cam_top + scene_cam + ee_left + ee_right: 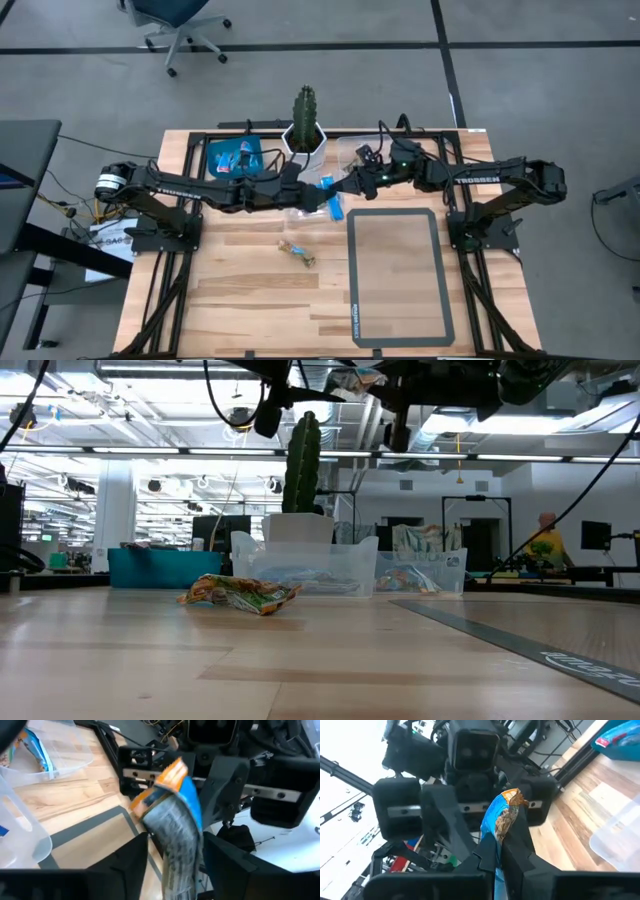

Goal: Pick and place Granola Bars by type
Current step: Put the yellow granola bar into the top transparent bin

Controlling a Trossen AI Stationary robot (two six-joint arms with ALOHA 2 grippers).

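A blue granola bar [331, 203] with an orange-brown crimped end hangs in the air above the table's middle, where both arms meet. My right gripper [502, 852] is shut on it. My left gripper [175, 865] is open, one finger on either side of the same bar [175, 827]; I cannot tell whether a finger brushes it. A brown-gold bar [297, 252] lies flat on the wood in front of the arms. More bars lie in the blue tray [233, 157] at the far left. My right gripper pinches the blue wrapper [494, 837] between its two fingers, which come level from the table's right side. The orange-brown crimped end [512, 799] sticks out past the fingertips. The bar is lifted clear of the table.
Clear plastic containers [300, 565] stand under and behind the arms. A cactus in a white pot [304, 125] is at the far middle. A grey-framed mat [398, 275] lies at the near right. Bare wood stretches along the near left [230, 300].
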